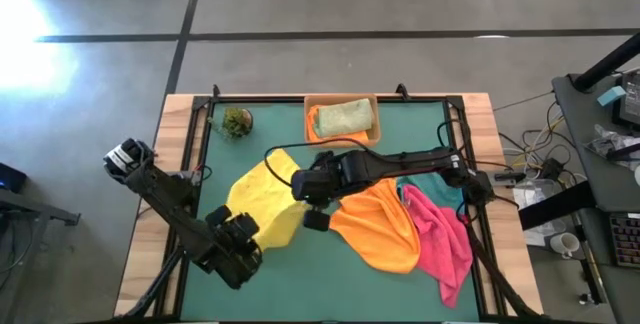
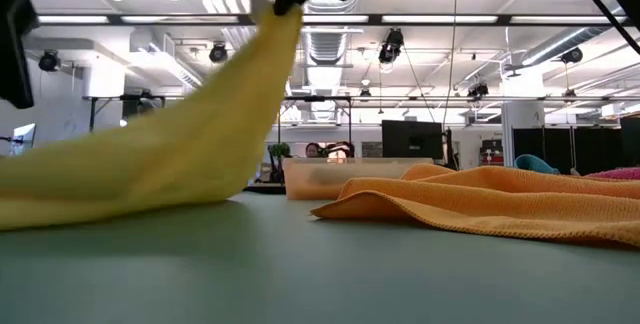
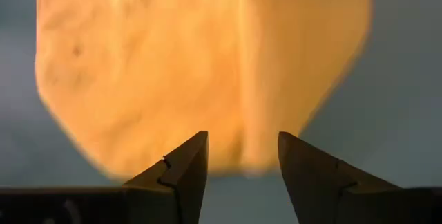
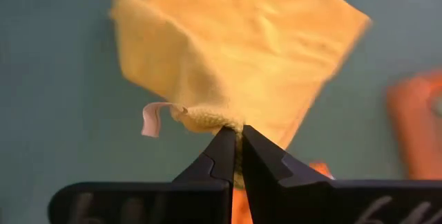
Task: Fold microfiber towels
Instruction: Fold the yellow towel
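Right wrist view: right gripper is clamped on a corner of the yellow towel, lifting it above the green table. Left gripper stands parted, empty, beside the towel's near edge, not touching.

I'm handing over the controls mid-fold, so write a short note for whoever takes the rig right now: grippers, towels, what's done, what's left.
Right gripper: shut on a corner of the yellow towel, lifting it above the mat at table centre.
Left gripper: open, at the towel's near-left edge, holding nothing.
Olive green towel: lies folded in the tan tray at the far edge, on an orange towel there.
Orange towel, pink towel and a teal towel beneath them: heaped unfolded on the right.
Left: finish the yellow fold, then the heap.
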